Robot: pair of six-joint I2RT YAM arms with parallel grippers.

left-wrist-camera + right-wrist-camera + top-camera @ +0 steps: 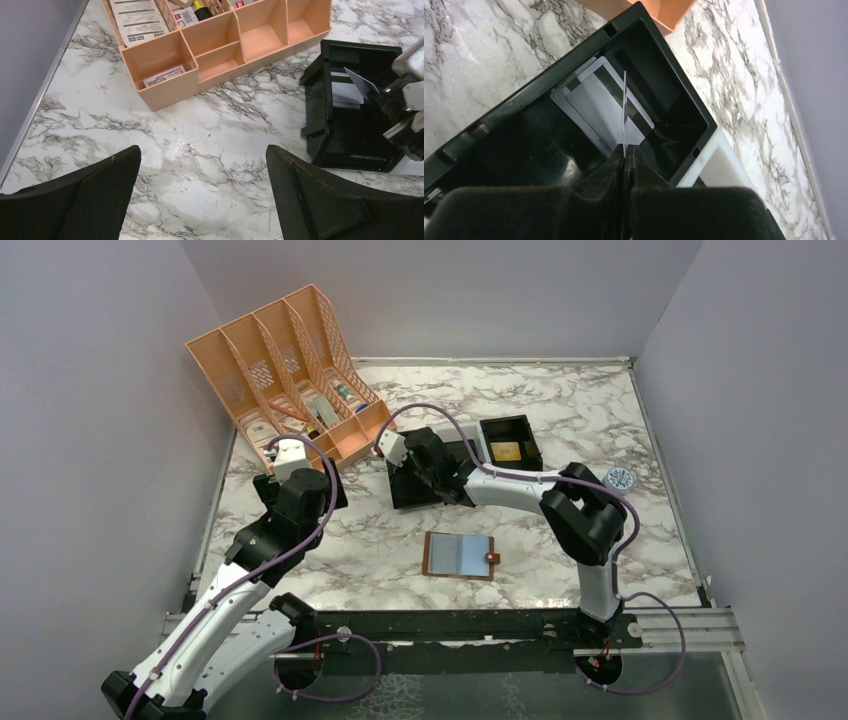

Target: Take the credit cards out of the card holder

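The brown card holder [459, 555] lies spread open on the marble, its snap tab at the right edge. My right gripper [625, 152] is shut on a grey credit card [624, 107], held edge-on above a black tray [544, 150]. Two more grey cards [594, 107] lie flat inside that tray. In the left wrist view the held card [361, 80] shows tilted over the tray [350, 145]. My left gripper [202, 165] is open and empty above bare marble, left of the tray. From above, the right gripper [425, 472] is over the tray and the left gripper [290, 468] is beside it.
An orange desk organiser [285, 370] with papers and small items stands at the back left. A second black tray [510, 443] holding a yellow item is at the back centre. A small round patterned object [620, 478] lies at the right. Grey walls enclose the table.
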